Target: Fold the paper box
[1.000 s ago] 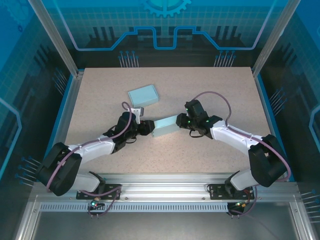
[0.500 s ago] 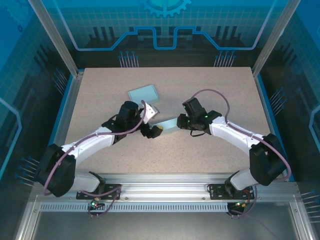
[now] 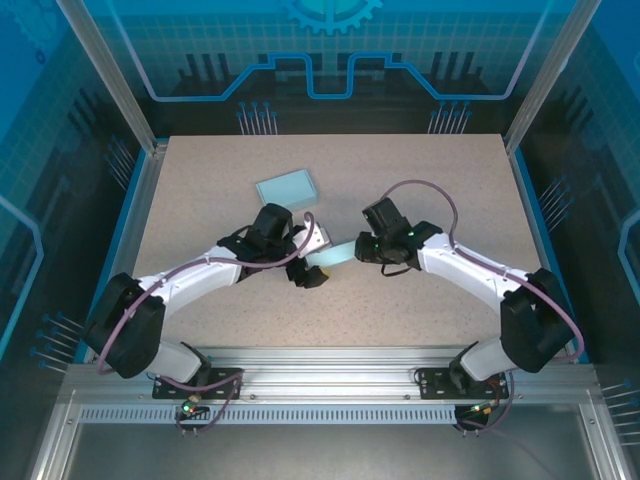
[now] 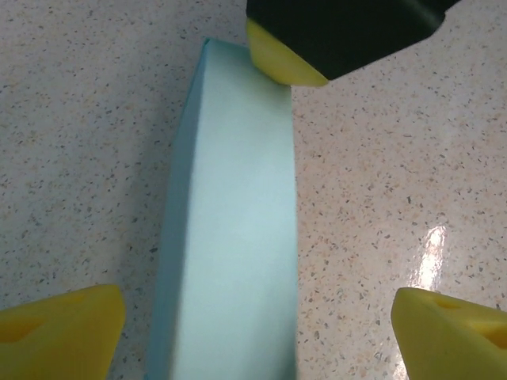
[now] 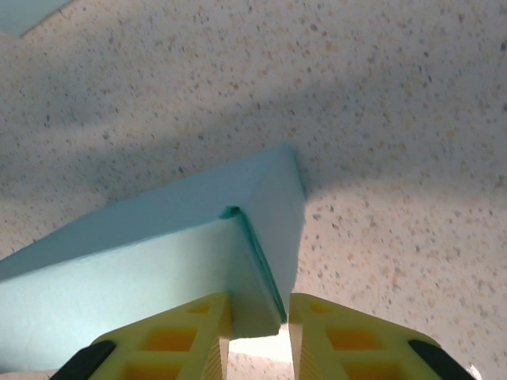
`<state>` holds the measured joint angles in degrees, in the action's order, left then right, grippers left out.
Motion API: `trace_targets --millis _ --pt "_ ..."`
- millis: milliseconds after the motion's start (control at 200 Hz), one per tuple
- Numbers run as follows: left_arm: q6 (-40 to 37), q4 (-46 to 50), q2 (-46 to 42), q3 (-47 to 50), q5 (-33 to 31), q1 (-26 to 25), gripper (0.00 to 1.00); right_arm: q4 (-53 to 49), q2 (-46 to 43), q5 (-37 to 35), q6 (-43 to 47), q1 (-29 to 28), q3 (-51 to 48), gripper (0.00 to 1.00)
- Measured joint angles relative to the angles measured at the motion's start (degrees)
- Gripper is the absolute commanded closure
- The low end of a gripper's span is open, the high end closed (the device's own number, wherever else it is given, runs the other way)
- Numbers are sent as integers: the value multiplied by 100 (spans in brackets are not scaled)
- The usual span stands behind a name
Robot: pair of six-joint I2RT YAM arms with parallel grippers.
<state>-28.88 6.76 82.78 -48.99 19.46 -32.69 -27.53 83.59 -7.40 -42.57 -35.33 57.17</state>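
Note:
A light blue paper box point(image 3: 338, 252) lies in the middle of the table between my two grippers. My right gripper point(image 3: 362, 248) is shut on its right end; in the right wrist view the yellow fingers point(image 5: 178, 336) pinch the box's end flap point(image 5: 265, 277), with the gripper point(image 5: 260, 336) at a slant to it. My left gripper point(image 3: 314, 258) stands open over the box's left end. In the left wrist view the box point(image 4: 238, 237) runs lengthwise between the wide-apart fingertips point(image 4: 59, 328), and neither touches it. The left gripper point(image 4: 253, 340) holds nothing. The right gripper's pad point(image 4: 285, 63) presses the far end.
A second light blue box point(image 3: 287, 188) lies behind and left of the grippers. The speckled table point(image 3: 450, 180) has free room to the right and at the back. Blue walls and metal posts ring it.
My left gripper has let go of the box's left end, opened wide, and swung up and right over the box. The right gripper kept its grip and stayed almost in place.

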Motion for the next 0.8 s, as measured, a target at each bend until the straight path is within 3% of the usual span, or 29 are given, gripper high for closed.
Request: trace_targets --millis 230,420,485,540,675,795 --pt "-107 -540 -133 763 -573 -629 10 -358 -540 -199 -186 -184 -560 70" --pt "-127 -634 -271 951 -741 -791 9 -498 -1182 -376 -249 -192 -608 66" --pt "-122 -699 -271 951 -850 -870 1 -544 -1318 -446 -251 -190 -608 63" --pt "-44 -758 -256 951 -962 -990 1 -592 -1384 -498 -247 -192 -608 54" --pt "142 -896 116 817 -1287 -1357 1 -717 -1425 -664 -254 -188 -608 22" --pt "197 -876 752 468 -1749 -1663 1 -866 -1449 -811 -297 -173 -608 11"
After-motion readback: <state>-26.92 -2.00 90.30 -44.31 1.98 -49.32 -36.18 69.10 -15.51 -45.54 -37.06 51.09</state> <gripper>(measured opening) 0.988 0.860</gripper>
